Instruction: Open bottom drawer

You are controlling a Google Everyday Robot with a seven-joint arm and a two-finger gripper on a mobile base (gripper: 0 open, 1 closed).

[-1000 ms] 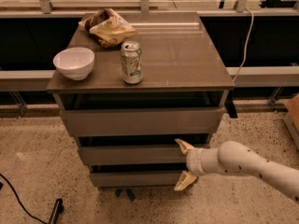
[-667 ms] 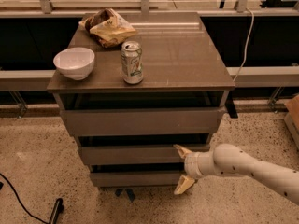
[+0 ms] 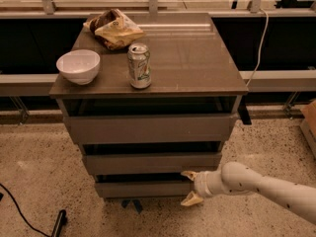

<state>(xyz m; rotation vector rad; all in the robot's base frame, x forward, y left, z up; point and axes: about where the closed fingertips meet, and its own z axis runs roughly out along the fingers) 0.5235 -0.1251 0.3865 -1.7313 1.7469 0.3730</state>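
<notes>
Down low by the floor, the robot's white arm (image 3: 266, 186) reaches in from the right, and its gripper (image 3: 190, 186) sits at the right end of the bottom drawer (image 3: 143, 188). Its two fingers (image 3: 188, 174) are spread wide, one tip by the top edge of the drawer front and one by the bottom edge. I think that is because the front is flat and has no handle, so the gripper has to catch an edge to pull. The drawer looks almost shut, with only a dark gap above it, so the pull is not yet done. Over it is the middle drawer (image 3: 152, 163), then the big top drawer (image 3: 148, 128). Up on the table (image 3: 197, 58) stand a white bowl (image 3: 78, 66) and a drink can (image 3: 139, 65), with a crumpled snack bag (image 3: 114, 27) behind them. A hard tug could shake the can, I guess, so a soft pull looks best
</notes>
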